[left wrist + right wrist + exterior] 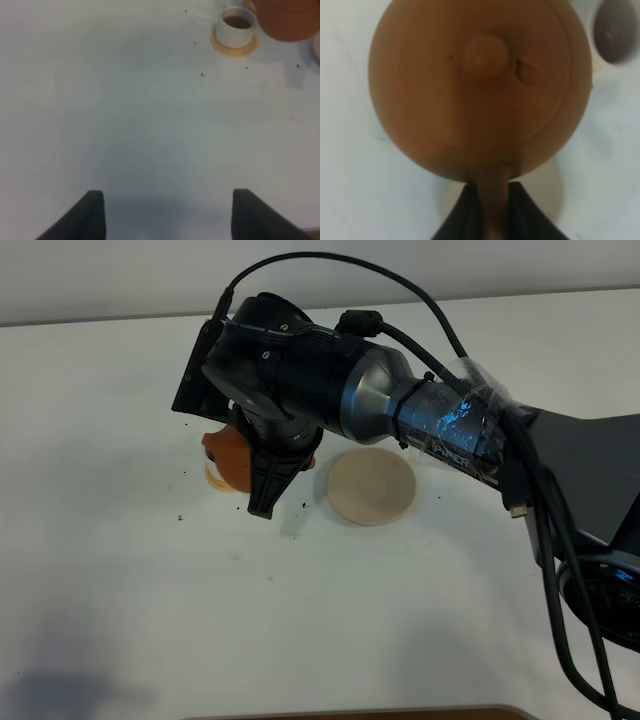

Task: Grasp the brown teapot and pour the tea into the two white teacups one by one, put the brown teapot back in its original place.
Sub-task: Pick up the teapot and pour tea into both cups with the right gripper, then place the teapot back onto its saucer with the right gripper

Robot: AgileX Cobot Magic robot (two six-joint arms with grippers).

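White worktop (120,570) fills every view, speckled with a few dark crumbs. On the high view the right arm (400,410) reaches across the middle, and its gripper (490,210) has its jaws shut tight on the loop handle of the brown teapot (480,90). The pot hangs above the worktop, over an orange-tan coaster (215,478), to the left of the pale beige saucer (372,486), which lies bare. Its wrist camera looks straight down on the knobbed lid (485,55); the handle points back toward the jaws, and the spout cannot be made out. The left gripper (167,212) hovers high with jaws spread wide, holding nothing. Well beyond it a white teacup (236,26) with dark tea inside sits on a coaster (234,44), just beside the teapot.
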